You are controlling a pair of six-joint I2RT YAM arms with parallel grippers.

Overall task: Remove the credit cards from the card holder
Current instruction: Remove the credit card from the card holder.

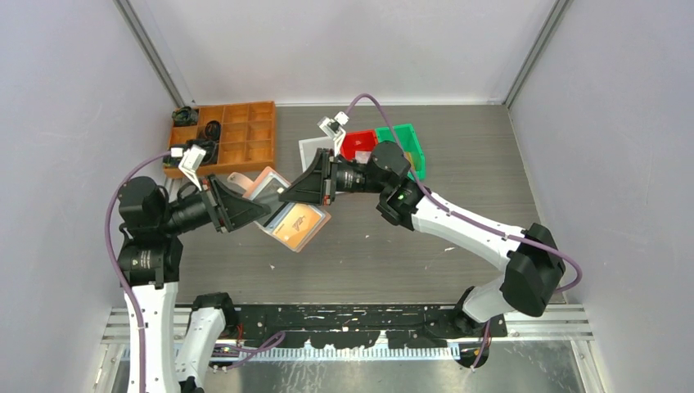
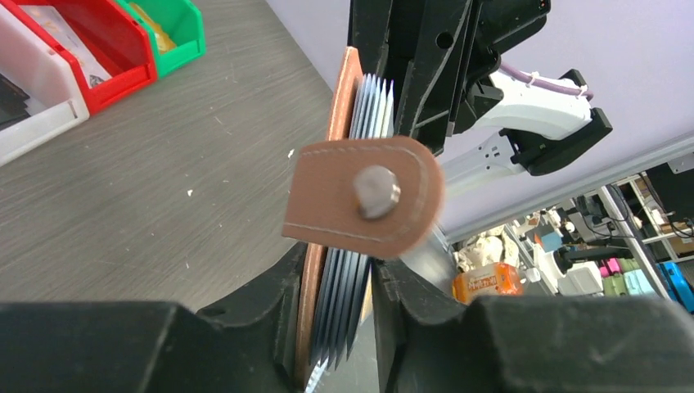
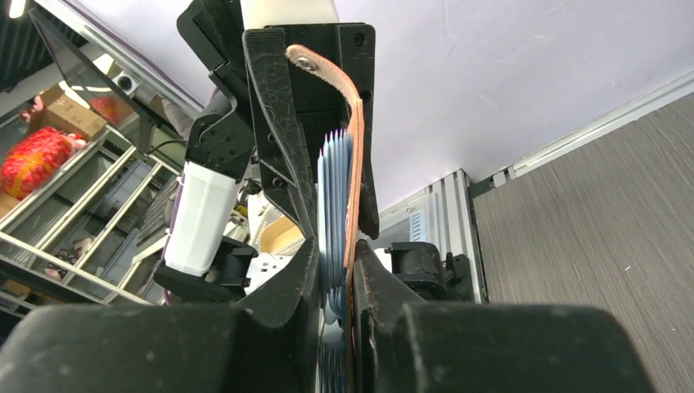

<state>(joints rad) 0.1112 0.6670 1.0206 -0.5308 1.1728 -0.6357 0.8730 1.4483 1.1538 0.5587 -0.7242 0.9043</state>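
The salmon-pink card holder [image 1: 263,183] is held open in the air between both arms, above the table's left middle. Its grey slotted pockets fan out, and a yellowish credit card [image 1: 296,227] shows on its lower half. My left gripper [image 1: 259,210] is shut on the holder from the left. In the left wrist view [image 2: 340,327] its jaws clamp the pink wall and the grey pockets [image 2: 348,295], below the pink tab [image 2: 364,196] with its metal snap. My right gripper [image 1: 290,193] is shut on the holder from the right, and the right wrist view [image 3: 335,278] shows the pockets [image 3: 334,184] between its jaws.
A brown compartment tray [image 1: 225,139] stands at the back left. A white bin [image 1: 315,151], a red bin [image 1: 358,143] and a green bin [image 1: 407,141] stand behind the right gripper. They also show in the left wrist view: white [image 2: 33,110], red [image 2: 90,49], green [image 2: 176,24].
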